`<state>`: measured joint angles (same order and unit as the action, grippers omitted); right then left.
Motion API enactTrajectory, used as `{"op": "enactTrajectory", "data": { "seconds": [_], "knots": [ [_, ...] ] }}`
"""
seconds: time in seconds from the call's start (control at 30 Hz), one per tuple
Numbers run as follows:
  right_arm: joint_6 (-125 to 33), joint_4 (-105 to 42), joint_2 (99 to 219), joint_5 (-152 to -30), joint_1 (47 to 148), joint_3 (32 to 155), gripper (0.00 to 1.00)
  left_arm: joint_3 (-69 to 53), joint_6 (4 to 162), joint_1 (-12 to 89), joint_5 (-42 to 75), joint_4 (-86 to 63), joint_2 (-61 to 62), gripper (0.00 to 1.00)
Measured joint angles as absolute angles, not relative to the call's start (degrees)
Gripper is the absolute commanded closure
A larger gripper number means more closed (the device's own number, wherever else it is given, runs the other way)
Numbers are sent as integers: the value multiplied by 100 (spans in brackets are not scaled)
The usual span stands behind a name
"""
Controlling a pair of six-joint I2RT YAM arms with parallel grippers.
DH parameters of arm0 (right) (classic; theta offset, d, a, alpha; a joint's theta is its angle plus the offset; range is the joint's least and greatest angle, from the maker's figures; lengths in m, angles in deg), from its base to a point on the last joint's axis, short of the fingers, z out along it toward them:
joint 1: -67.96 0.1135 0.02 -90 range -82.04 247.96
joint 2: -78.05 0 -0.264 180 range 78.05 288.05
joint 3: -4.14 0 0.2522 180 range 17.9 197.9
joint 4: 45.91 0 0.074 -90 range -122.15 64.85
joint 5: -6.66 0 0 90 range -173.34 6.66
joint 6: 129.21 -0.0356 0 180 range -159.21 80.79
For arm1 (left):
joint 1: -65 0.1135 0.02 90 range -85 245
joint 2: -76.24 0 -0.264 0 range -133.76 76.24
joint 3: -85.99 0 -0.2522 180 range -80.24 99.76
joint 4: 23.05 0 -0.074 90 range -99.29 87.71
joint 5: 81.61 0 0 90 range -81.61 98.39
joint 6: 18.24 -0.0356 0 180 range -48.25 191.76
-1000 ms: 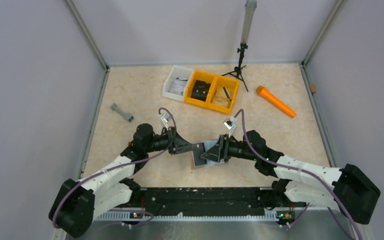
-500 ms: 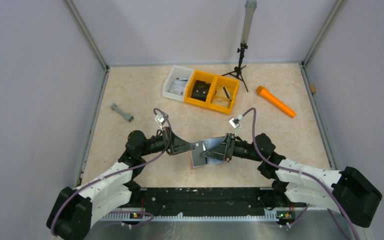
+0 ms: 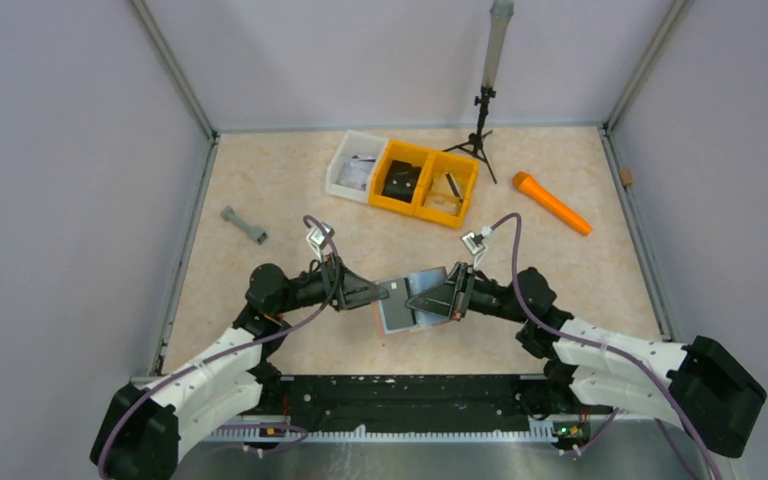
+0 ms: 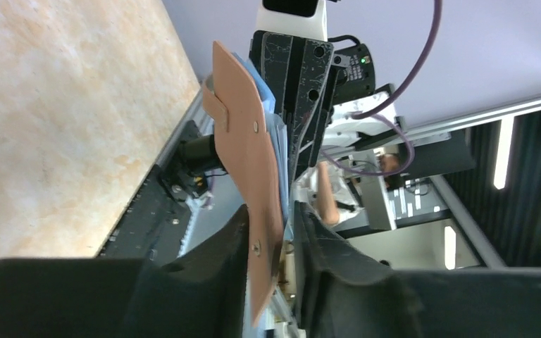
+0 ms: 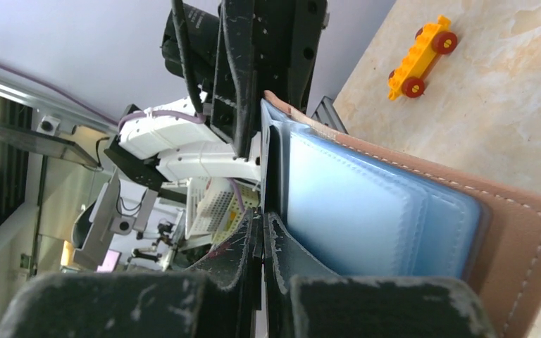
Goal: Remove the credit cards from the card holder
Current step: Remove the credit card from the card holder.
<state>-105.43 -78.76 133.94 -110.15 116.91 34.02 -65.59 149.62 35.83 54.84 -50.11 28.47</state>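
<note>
The card holder (image 3: 407, 318) hangs above the table between both arms, reddish-brown outside (image 4: 243, 141), pale blue pockets inside (image 5: 366, 211). My left gripper (image 3: 388, 296) straddles its lower edge (image 4: 271, 208). One finger (image 4: 218, 274) lies against the leather, and a thin slit of background shows at the other finger. My right gripper (image 3: 430, 300) comes in from the other side. Its jaws (image 5: 263, 215) are pressed together on the thin dark edge of a black credit card (image 5: 273, 162) beside the blue pocket. I see no other card.
Two yellow bins (image 3: 428, 182) and a white bin (image 3: 355, 165) stand at the back centre, beside a small tripod (image 3: 480, 120). An orange cylinder (image 3: 552, 203) lies back right, a grey dumbbell-shaped piece (image 3: 244, 225) to the left. A yellow wheeled brick (image 5: 418, 58) lies on the table.
The right jaws have closed onto the black card's edge. The left jaws have eased slightly apart around the holder. Both grippers and the holder have drifted a little away from the bases.
</note>
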Motion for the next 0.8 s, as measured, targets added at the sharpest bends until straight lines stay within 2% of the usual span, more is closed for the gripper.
{"op": "enactTrajectory", "data": {
  "seconds": [0.07,0.13,0.37,0.5,0.8],
  "knots": [
    [-10521,-7810,13307,-10934,11691,3402,100,-6559,15001,3557,5513,-5061,2847,49],
    [-10488,-7723,13209,-10845,11691,3402,100,-6559,15034,3541,5559,-5129,2843,49],
    [-10462,-7568,13180,-10718,11691,3402,100,-6557,15076,3515,5749,-5221,2733,75],
    [-10477,-7594,13185,-10729,11691,3402,100,-6517,14881,3478,5788,-5011,2733,100],
    [-10512,-7644,13156,-10899,11591,3402,100,-6447,14693,3449,5740,-4821,2845,100]
  ]
}}
